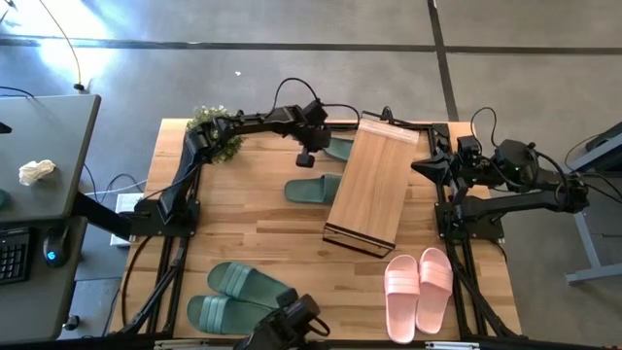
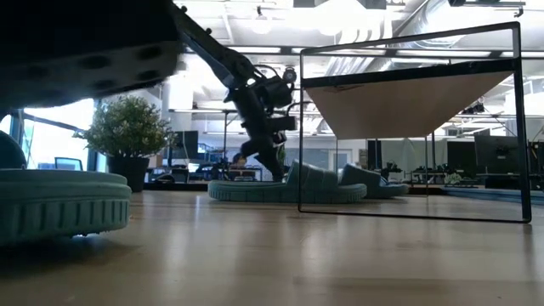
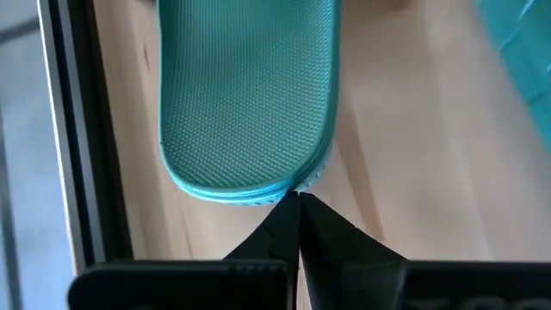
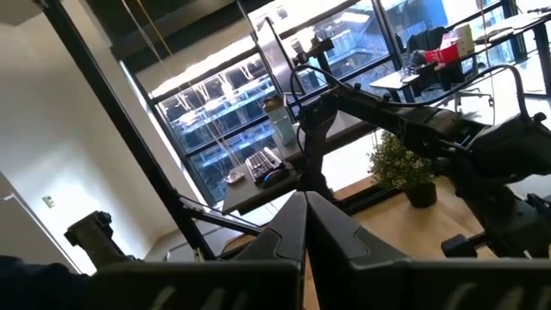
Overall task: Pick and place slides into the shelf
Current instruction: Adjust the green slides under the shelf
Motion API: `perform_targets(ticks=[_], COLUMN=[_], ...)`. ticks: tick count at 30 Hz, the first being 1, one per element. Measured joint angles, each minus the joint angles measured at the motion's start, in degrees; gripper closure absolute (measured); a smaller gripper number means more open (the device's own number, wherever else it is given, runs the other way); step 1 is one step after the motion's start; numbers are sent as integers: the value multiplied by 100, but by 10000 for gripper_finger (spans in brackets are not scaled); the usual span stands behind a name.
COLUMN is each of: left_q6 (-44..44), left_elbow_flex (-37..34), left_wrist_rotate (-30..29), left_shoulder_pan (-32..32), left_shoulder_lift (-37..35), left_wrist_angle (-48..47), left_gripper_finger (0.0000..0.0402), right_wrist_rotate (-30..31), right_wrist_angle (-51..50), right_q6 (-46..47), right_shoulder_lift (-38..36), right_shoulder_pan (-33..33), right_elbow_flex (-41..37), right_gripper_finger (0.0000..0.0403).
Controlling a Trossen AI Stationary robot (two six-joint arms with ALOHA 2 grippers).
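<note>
Wood desk (image 1: 262, 228), upper centre | left end effector (image 1: 305, 158) pinched empty at green slide (image 3: 250, 103) heel | I'd open wide, straddle the rim, then close.

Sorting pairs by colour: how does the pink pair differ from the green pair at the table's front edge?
The pink pair is pale pink and lies front right, below the shelf; the green pair is muted green and lies front left. Pink's slides point lengthwise; green's lie slanted. In both pairs, the slides lie side by side.

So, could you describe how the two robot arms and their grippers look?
Both arms are black, built of jointed segments with loose black cables looping along them. The left gripper and the right gripper each end in two dark fingers tapering to sharp points. No markings can be seen on them.
</note>
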Motion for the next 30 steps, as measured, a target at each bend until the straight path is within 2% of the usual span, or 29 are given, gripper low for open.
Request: perform_targets(ticks=[9, 14, 18, 25, 30], left_q6=[-68, -135, -46, 734, 1942], left_elbow_flex=[53, 55, 54, 56, 55], left_wrist_rotate=[408, -7, -20, 169, 560], left_shoulder_pan=[-15, -4, -4, -13, -45], left_shoulder_lift=[226, 173, 97, -201, -626], left_wrist_angle=[215, 237, 147, -577, -1420], left_gripper_finger=[402, 401, 401, 402, 401], right_wrist_rotate=[1, 2, 1, 0, -1], right_wrist_angle=[1, -5, -6, -8, -40], right_q6=[6, -16, -21, -39, -37], right_shoulder_lift=[2, 1, 2, 0, 0], right_shoulder_pan=[2, 0, 0, 1, 0], right_elbow_flex=[-1, 1, -1, 0, -1], right_gripper_finger=[402, 402, 402, 402, 402])
